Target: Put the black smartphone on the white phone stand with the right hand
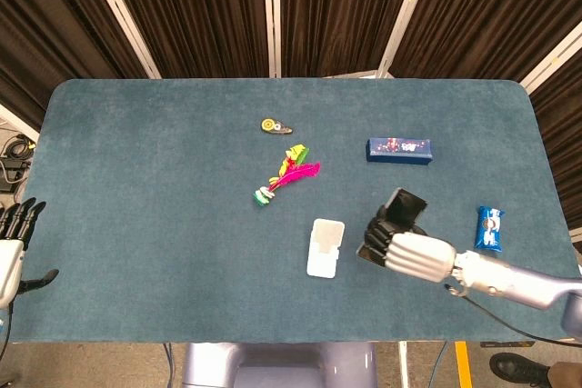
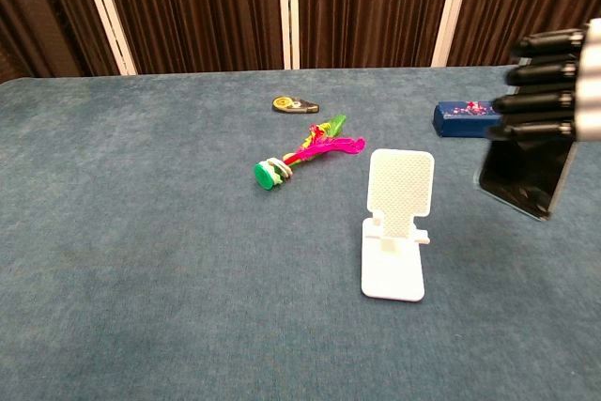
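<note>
My right hand (image 1: 406, 250) grips the black smartphone (image 1: 401, 208) and holds it lifted above the table, just right of the white phone stand (image 1: 326, 247). In the chest view the black smartphone (image 2: 526, 176) hangs tilted under the right hand's fingers (image 2: 545, 86), to the right of the white phone stand (image 2: 396, 223), which stands upright with nothing on it. My left hand (image 1: 13, 244) is at the table's left edge, fingers apart, holding nothing.
A blue box (image 1: 399, 149) lies behind the stand and a blue snack packet (image 1: 489, 227) to the right of my right hand. A pink and green feathered toy (image 1: 285, 176) and a small yellow and black object (image 1: 273, 126) lie near the table's (image 1: 136, 179) middle.
</note>
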Controlling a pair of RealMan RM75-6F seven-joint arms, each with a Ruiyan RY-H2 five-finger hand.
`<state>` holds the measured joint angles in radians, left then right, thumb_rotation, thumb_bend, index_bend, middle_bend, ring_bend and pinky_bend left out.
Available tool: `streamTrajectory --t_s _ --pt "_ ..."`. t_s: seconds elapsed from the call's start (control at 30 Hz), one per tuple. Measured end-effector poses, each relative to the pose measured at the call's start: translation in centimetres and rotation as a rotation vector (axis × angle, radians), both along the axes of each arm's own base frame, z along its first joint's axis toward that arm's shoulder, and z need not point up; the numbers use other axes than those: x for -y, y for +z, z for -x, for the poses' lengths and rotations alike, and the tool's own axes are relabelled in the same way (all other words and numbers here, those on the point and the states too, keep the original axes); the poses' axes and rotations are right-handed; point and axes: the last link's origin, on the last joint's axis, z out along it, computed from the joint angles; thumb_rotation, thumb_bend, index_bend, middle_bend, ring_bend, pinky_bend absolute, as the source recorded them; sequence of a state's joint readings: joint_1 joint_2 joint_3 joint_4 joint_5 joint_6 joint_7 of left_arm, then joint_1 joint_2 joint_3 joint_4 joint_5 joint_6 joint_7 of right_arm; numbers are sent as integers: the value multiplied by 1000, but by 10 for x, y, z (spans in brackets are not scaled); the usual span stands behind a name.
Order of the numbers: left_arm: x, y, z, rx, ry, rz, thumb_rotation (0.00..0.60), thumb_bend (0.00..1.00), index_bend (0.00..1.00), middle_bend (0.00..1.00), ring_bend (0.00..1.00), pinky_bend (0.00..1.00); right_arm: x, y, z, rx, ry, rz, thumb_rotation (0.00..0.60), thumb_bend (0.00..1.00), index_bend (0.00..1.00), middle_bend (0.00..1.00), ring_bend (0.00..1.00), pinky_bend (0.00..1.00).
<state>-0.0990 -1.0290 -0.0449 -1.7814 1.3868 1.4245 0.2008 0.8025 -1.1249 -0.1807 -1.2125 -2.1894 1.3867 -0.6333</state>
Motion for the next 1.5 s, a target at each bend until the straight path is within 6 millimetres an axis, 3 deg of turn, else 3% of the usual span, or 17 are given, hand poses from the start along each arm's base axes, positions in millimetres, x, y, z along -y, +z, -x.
streamTrajectory --t_s 0.37,0.83,1.5 --pt "-3 0 3 15 17 11 600 0 0 0 0 0 2 -21 -39 -88 130 113 600 304 511 510 403 392" --pt "-8 1 7 13 38 9 600 0 0 0 0 0 -1 -56 -74 -150 183 120 600 309 512 516 400 392" --pt "-14 0 12 22 64 23 600 0 0 0 0 0 0 -85 -90 -300 223 159 600 319 521 523 395 392"
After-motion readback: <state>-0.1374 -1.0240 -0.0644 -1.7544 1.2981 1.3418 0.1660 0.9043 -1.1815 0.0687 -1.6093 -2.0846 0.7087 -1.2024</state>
